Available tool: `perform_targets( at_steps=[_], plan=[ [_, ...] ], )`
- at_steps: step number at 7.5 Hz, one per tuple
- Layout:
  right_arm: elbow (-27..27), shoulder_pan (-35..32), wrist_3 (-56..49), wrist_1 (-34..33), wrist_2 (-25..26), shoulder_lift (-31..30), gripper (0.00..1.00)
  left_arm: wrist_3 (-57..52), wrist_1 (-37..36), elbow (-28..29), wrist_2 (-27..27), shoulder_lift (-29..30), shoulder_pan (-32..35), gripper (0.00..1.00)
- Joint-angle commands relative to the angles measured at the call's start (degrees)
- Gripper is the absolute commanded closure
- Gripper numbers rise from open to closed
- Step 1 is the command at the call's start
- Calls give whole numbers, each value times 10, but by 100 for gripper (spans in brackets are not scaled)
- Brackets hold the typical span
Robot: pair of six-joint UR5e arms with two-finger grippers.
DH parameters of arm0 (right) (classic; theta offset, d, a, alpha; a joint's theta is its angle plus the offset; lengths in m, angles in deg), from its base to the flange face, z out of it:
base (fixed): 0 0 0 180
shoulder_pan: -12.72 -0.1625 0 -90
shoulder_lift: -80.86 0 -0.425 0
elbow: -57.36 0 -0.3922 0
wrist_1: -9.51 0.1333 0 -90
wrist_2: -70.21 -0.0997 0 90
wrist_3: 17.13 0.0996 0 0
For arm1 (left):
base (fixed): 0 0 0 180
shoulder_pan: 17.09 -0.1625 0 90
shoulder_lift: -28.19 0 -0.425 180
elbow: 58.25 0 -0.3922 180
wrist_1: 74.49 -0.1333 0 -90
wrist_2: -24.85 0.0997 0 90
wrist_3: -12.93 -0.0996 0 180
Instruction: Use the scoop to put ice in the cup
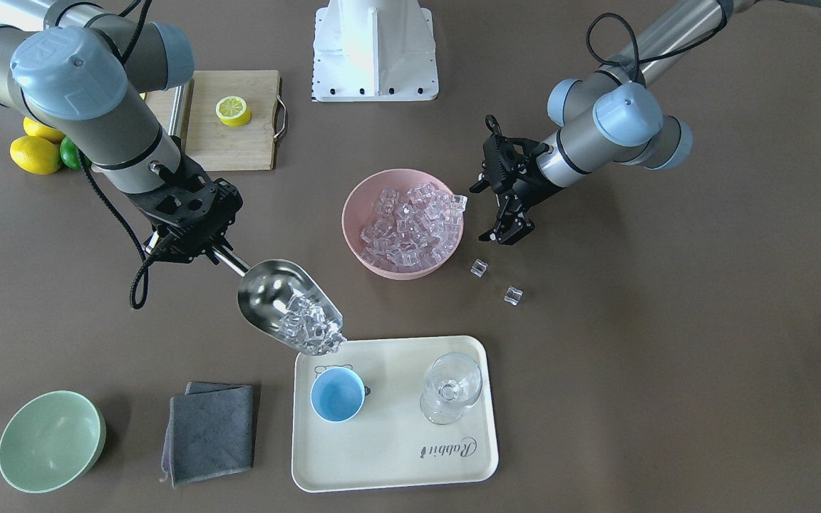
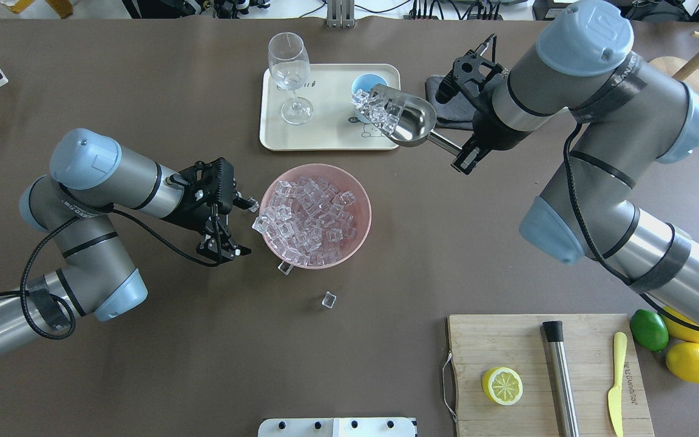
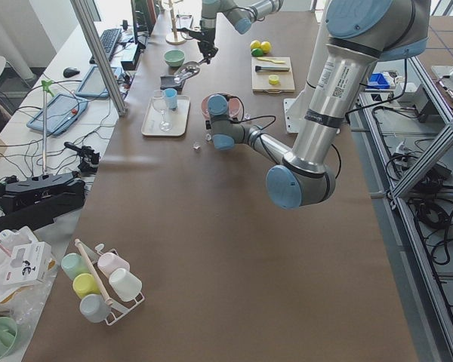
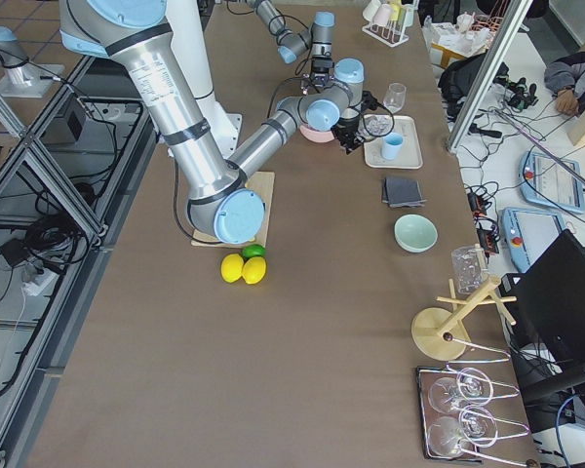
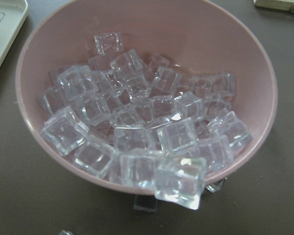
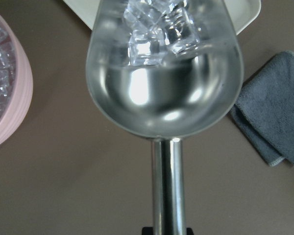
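Note:
My right gripper [image 1: 214, 253] is shut on the handle of the steel scoop [image 1: 286, 303], which is tilted with its mouth down. Several ice cubes [image 1: 307, 328] sit at its lip, just above the tray's corner and close to the light-blue cup [image 1: 337, 394]. The cup's inside shows plain blue. In the overhead view the scoop [image 2: 404, 118] reaches the cup [image 2: 369, 82]. My left gripper [image 2: 239, 227] is open and empty beside the pink bowl [image 2: 358, 200], which is full of ice [image 5: 137, 122].
A stemmed glass [image 1: 452, 388] stands on the cream tray [image 1: 396, 456] beside the cup. Two loose ice cubes [image 1: 479, 268] lie on the table near the pink bowl. A grey cloth [image 1: 211, 431] and a green bowl [image 1: 50, 442] lie beside the tray. A cutting board [image 2: 543, 376] is near the robot.

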State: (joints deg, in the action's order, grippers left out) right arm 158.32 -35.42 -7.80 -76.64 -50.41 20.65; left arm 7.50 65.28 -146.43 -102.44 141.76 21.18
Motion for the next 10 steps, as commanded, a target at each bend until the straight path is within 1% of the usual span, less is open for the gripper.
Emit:
perform_targets(
  at_steps=[1,2,3,4,6,7,8,9,10],
  plan=[
    [-47,-34,4,0,-23,9,100,-25,-148,-94,-2,-4,1,1],
    [-82,-34,5,-6,-24,40,100,-63,-186,-118,-1,-12,3,1],
    [-95,-34,4,-11,-24,47,100,-68,-220,-136,0,-14,3,1],
    [-95,-32,3,-27,-25,56,100,-69,-252,-150,0,-13,7,1],
    [-108,-30,-25,-101,-24,95,100,-90,-321,-177,-1,-13,11,1],
    [-104,-29,-58,-158,-19,110,100,-130,-371,-196,-1,-17,21,1],
    [-104,-27,-77,-189,-14,120,100,-130,-413,-210,-1,-24,36,1],
    [-108,-25,-93,-214,-12,133,100,-129,-433,-223,-5,-41,59,1],
    [-110,-24,-115,-247,-5,148,100,-128,-455,-226,-42,-54,105,1]
  ],
)
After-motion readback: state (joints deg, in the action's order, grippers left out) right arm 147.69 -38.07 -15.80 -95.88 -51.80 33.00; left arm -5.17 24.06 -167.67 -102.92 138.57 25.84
